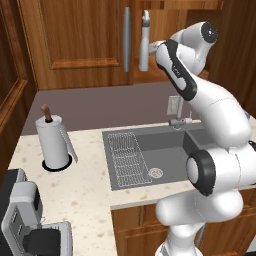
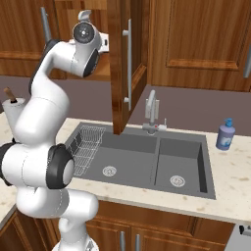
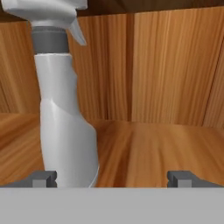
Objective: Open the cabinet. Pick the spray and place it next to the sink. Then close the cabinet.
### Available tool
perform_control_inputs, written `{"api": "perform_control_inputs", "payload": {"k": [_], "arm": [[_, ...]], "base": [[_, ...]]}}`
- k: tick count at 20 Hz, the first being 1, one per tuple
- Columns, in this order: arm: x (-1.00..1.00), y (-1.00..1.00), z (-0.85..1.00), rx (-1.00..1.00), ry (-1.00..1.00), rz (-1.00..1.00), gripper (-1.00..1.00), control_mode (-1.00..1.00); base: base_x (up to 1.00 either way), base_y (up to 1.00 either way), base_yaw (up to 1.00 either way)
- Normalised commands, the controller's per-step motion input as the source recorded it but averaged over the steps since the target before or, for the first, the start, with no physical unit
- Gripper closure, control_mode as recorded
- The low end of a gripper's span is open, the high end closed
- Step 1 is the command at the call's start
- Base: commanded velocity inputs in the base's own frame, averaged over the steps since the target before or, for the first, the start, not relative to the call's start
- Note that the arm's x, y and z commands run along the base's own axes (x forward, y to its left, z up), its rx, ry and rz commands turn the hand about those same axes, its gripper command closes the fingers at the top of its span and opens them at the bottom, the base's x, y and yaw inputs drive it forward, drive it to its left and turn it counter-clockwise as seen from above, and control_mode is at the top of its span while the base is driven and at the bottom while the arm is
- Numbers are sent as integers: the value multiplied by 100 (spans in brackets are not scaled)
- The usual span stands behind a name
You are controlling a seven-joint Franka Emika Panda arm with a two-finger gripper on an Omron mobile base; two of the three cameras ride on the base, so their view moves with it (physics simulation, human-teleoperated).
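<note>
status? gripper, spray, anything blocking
Gripper open, inside the cabinet. Spray upright on the shelf, between the fingers toward the left one, not gripped. Right door swung open; nothing blocking.

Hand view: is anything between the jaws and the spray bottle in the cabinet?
No. In the hand view the spray bottle stands upright on the bare wooden cabinet shelf, just inside the left fingertip of the open gripper; nothing lies between.

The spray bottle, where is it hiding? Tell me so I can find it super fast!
Look up above the sink to the brown cabinet, whose right door hangs open. On the shelf inside stands the spray bottle, upright, right in front of the open gripper. It is pale grey with a trigger top, unlike the blue soap bottle on the counter.
</note>
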Motion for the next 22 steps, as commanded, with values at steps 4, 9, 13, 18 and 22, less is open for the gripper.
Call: {"api": "perform_control_inputs", "payload": {"k": [4,9,13,18,22], "arm": [[0,6,25,-1,0,0,-100,-100],[0,19,9,0,0,0,-100,-100],[0,28,0,0,0,0,-100,-100],[1,24,-2,0,0,0,-100,-100],[19,2,-3,0,0,0,-100,-100]], "base": [[0,0,0],[0,0,0],[0,0,0],[0,0,0],[0,0,0]]}}
